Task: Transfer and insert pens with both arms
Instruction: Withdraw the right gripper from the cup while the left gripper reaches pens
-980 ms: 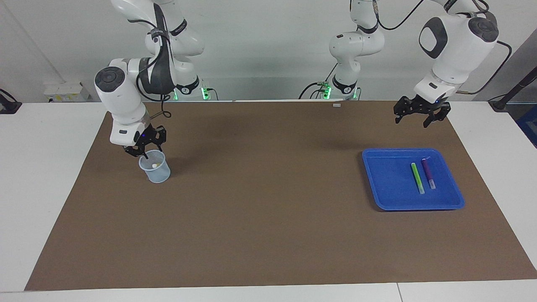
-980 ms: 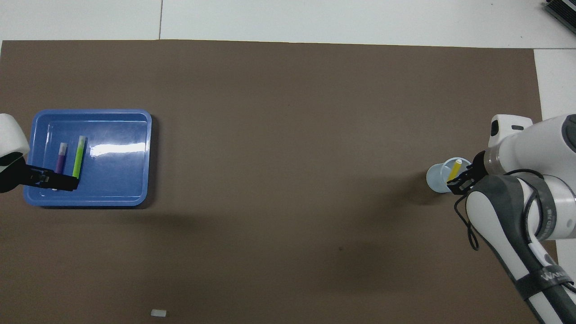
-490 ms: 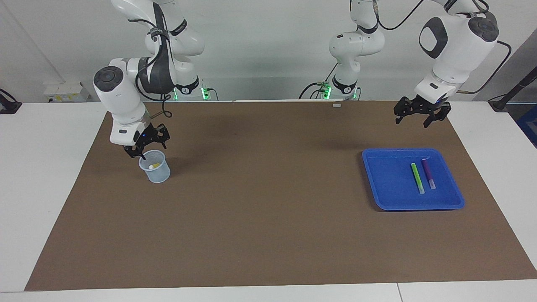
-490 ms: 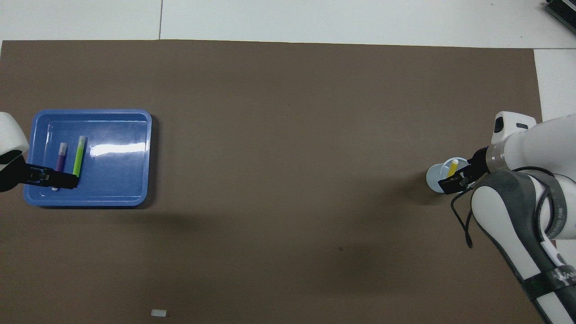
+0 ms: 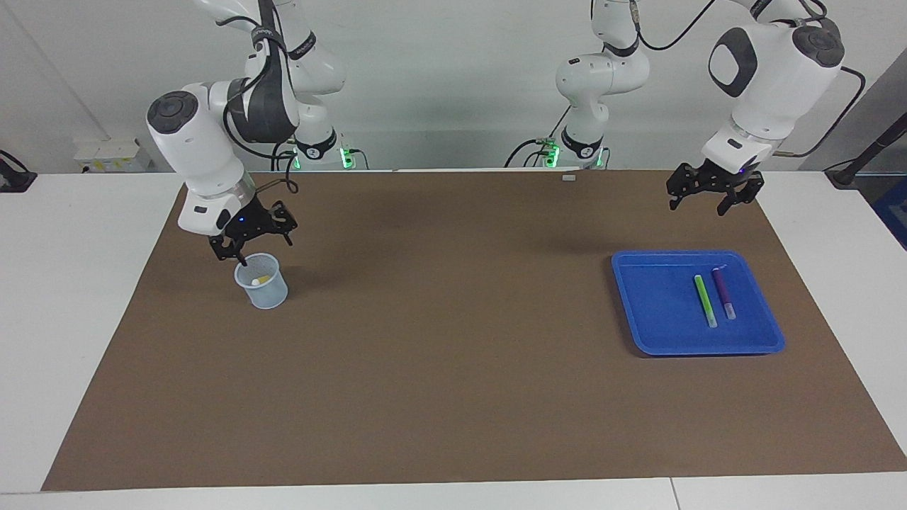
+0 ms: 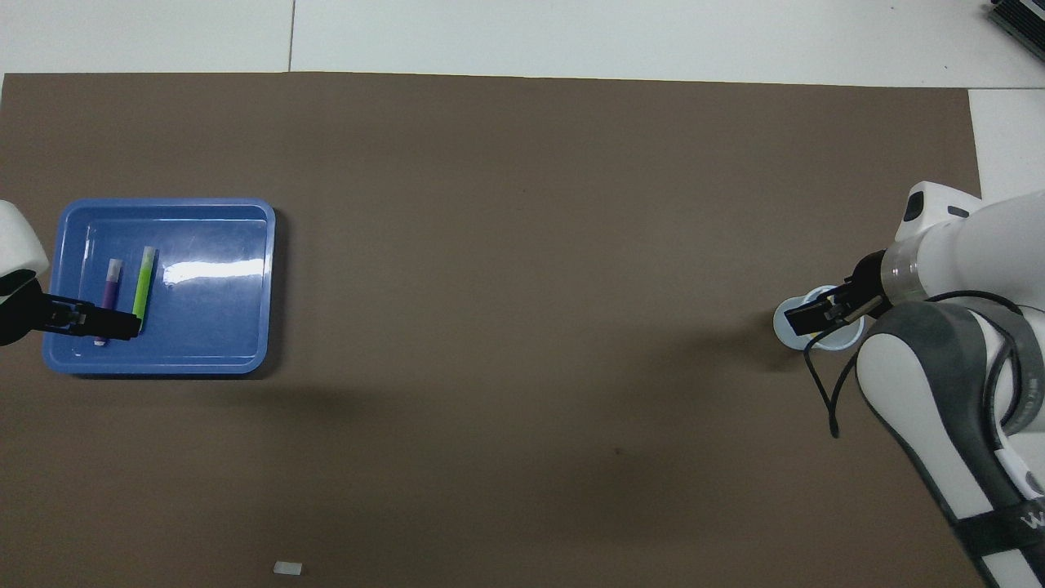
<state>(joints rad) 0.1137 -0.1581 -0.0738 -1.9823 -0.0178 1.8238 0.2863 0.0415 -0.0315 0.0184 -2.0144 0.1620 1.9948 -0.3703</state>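
Observation:
The yellow pen (image 5: pixel 261 280) leans inside the pale translucent cup (image 5: pixel 263 292) at the right arm's end of the mat. My right gripper (image 5: pixel 263 249) hangs open just above the cup's rim, with nothing between its fingers. In the overhead view the right gripper (image 6: pixel 829 313) covers part of the cup (image 6: pixel 788 322) and hides the yellow pen. The light green pen (image 5: pixel 705 301) and the purple pen (image 5: pixel 723 292) lie side by side in the blue tray (image 5: pixel 652 312). My left gripper (image 5: pixel 698 204) waits open, raised over the tray's edge nearest the robots, touching nothing.
A brown mat (image 5: pixel 453 368) covers most of the white table. A small white piece (image 5: pixel 567 178) lies on the mat's edge nearest the robots, between the two arm bases. In the overhead view the tray (image 6: pixel 204 204) holds the green pen (image 6: pixel 144 282) and the purple pen (image 6: pixel 108 294).
My right gripper opened and let go of the yellow pen, which dropped deeper into the cup. The gripper then rose and swung a little toward the mat's middle. The left arm barely moved.

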